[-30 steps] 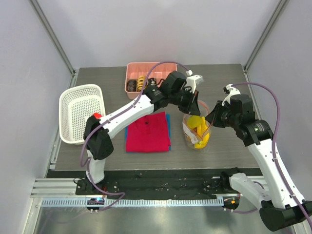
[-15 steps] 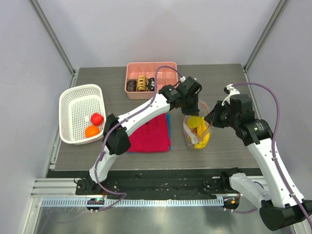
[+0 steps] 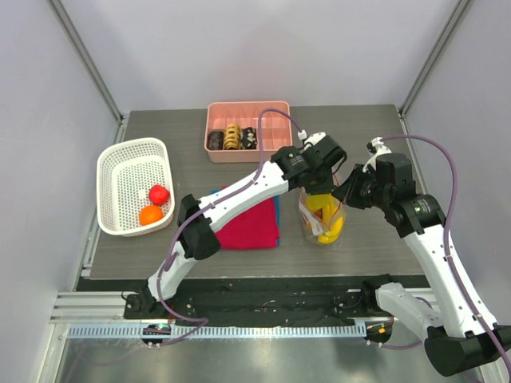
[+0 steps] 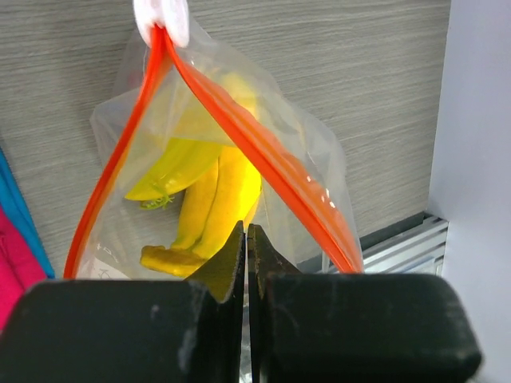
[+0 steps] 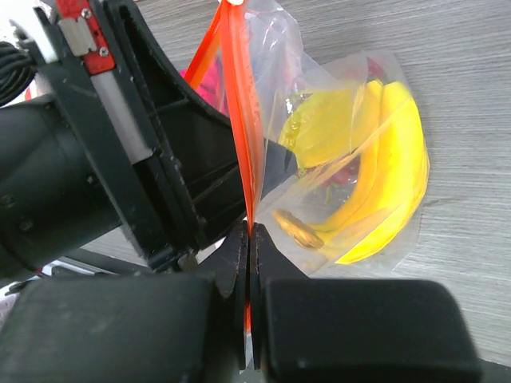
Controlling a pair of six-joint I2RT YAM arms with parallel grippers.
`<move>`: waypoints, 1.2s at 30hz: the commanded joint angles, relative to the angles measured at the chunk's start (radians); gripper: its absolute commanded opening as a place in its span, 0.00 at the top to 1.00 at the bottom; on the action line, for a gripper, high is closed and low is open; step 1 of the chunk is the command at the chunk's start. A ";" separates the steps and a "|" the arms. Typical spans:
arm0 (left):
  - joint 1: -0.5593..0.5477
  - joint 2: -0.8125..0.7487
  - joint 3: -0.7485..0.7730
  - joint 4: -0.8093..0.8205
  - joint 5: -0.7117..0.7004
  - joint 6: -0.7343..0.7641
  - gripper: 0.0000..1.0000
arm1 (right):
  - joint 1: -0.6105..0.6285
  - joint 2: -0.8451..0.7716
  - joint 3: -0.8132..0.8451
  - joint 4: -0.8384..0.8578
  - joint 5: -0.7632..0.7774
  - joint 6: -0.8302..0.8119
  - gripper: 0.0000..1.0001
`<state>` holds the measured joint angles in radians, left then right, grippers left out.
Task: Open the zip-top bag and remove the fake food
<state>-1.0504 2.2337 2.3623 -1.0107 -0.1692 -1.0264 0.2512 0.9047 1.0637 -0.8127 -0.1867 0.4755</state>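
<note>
The zip-top bag stands right of the red shirt, its mouth held up. Its orange zip strip spreads open below a white slider. Yellow bananas lie inside and also show in the right wrist view, with a bit of red behind them. My right gripper is shut on the orange strip at the bag's right side. My left gripper is shut, its tips at the bag's mouth above the bananas. A red fruit and an orange ball lie in the white basket.
The white basket stands at the left edge. A pink tray with ring-shaped pieces sits at the back. A folded red shirt on a blue cloth lies under my left forearm. The table's right edge and metal rail are near the bag.
My left arm's elbow has swung right, off the basket, uncovering the red fruit and orange ball. The left gripper has moved down at the bag's mouth. The right arm has held still.
</note>
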 commanded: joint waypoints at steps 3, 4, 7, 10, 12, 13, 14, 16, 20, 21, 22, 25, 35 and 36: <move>-0.007 0.037 0.011 0.037 -0.027 -0.072 1.00 | 0.000 -0.036 -0.001 0.053 -0.040 0.052 0.99; -0.008 0.037 0.006 0.050 -0.029 -0.072 1.00 | -0.001 -0.039 0.001 0.053 -0.039 0.054 0.99; -0.016 0.020 -0.061 0.119 -0.061 -0.052 1.00 | -0.001 -0.055 0.007 0.037 -0.020 0.058 0.99; -0.020 -0.025 -0.208 0.220 -0.078 -0.026 1.00 | -0.001 -0.067 0.018 0.024 0.000 0.057 0.99; -0.025 -0.046 -0.277 0.282 -0.085 0.011 1.00 | 0.000 -0.069 0.027 0.021 0.009 0.054 0.99; -0.028 -0.043 -0.276 0.281 -0.090 0.017 1.00 | 0.000 -0.067 0.028 0.020 0.013 0.055 0.99; -0.034 -0.042 -0.273 0.278 -0.087 0.026 1.00 | -0.001 -0.064 0.030 0.020 0.015 0.055 0.99; -0.046 -0.031 -0.242 0.267 -0.088 0.077 1.00 | -0.001 -0.058 0.030 0.024 0.012 0.057 0.99; -0.069 -0.063 -0.264 0.281 -0.046 0.215 1.00 | 0.000 -0.043 0.030 0.032 0.004 0.043 0.99; -0.069 -0.074 -0.274 0.281 -0.027 0.235 1.00 | -0.001 -0.041 0.028 0.036 0.004 0.029 0.99; -0.071 -0.100 -0.308 0.296 -0.009 0.276 0.96 | 0.000 -0.041 0.025 0.035 0.004 0.023 0.99; -0.069 -0.144 -0.374 0.316 0.068 0.316 0.75 | 0.000 -0.043 0.016 0.033 0.001 -0.001 0.99; -0.069 -0.174 -0.546 0.402 0.348 0.480 0.43 | -0.001 -0.067 -0.022 0.033 -0.008 -0.005 0.99; -0.068 -0.178 -0.563 0.447 0.364 0.512 0.42 | 0.000 -0.066 -0.024 0.032 -0.010 -0.005 0.99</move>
<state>-1.1057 2.1033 1.8690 -0.6727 0.0368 -0.6342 0.2466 0.8547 1.0454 -0.8261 -0.1825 0.4805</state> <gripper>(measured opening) 0.568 0.025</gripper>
